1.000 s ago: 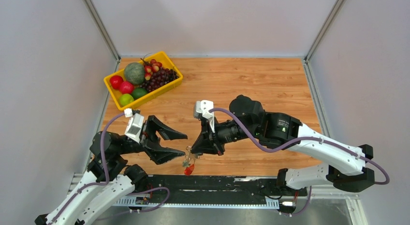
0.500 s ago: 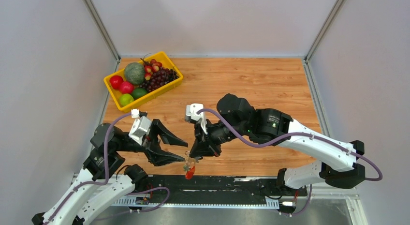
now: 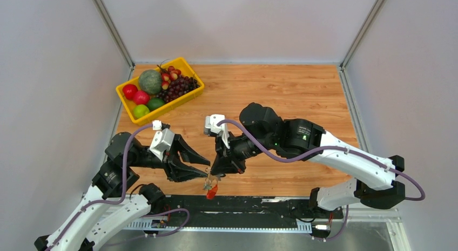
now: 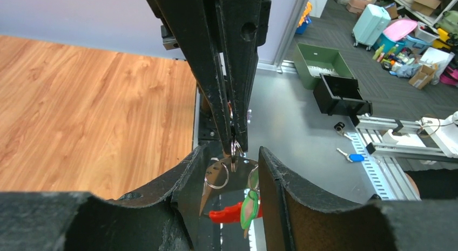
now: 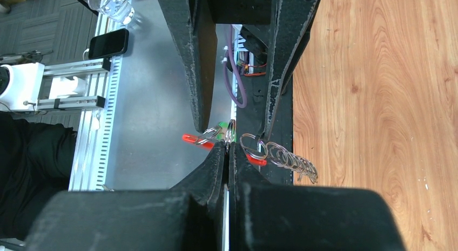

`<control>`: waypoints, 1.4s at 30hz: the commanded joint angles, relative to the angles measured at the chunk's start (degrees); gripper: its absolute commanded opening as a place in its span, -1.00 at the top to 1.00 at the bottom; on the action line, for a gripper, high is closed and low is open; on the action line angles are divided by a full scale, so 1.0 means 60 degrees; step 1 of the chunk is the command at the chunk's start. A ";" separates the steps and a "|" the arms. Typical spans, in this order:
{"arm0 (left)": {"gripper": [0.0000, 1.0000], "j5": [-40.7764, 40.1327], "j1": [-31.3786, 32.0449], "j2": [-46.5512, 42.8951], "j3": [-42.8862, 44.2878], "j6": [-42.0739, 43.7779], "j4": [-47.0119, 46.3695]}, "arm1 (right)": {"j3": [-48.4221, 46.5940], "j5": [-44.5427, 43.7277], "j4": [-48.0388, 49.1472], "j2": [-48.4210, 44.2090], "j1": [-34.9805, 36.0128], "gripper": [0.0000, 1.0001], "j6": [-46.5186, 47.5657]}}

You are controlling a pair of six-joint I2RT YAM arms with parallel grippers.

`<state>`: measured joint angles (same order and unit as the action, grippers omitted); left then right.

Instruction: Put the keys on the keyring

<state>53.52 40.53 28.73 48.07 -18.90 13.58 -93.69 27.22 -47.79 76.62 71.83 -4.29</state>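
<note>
At the near table edge, over a black metal rail [image 3: 254, 203], a small metal keyring [image 3: 209, 184] with a red oblong plastic tag [image 4: 229, 212] and a green bit [image 4: 249, 203] hangs in the air. The black right claw [image 3: 218, 173], pressed together, pinches its top ring from the right. The black left claw [image 3: 206, 169] stands spread, one finger on each side of the bunch. Beyond lies the wooden table [image 3: 302, 94], with a yellow plastic basket [image 3: 178, 103] of fruit at its far left corner.
</note>
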 commanded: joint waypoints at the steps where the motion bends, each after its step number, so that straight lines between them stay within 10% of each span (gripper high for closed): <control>1: 0.03 0.0066 0.0027 0.0078 0.0243 0.0264 0.0004 | -0.0490 0.0167 0.0060 -0.0011 0.0014 1.00 0.0163; 42: 0.40 0.0052 0.0024 0.0425 0.0107 0.0011 -0.0514 | -0.0511 0.0112 -0.0013 0.0018 0.0025 1.00 0.0379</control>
<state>53.47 40.53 30.83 48.07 -18.98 12.12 -93.82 27.20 -49.10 76.90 71.83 -2.81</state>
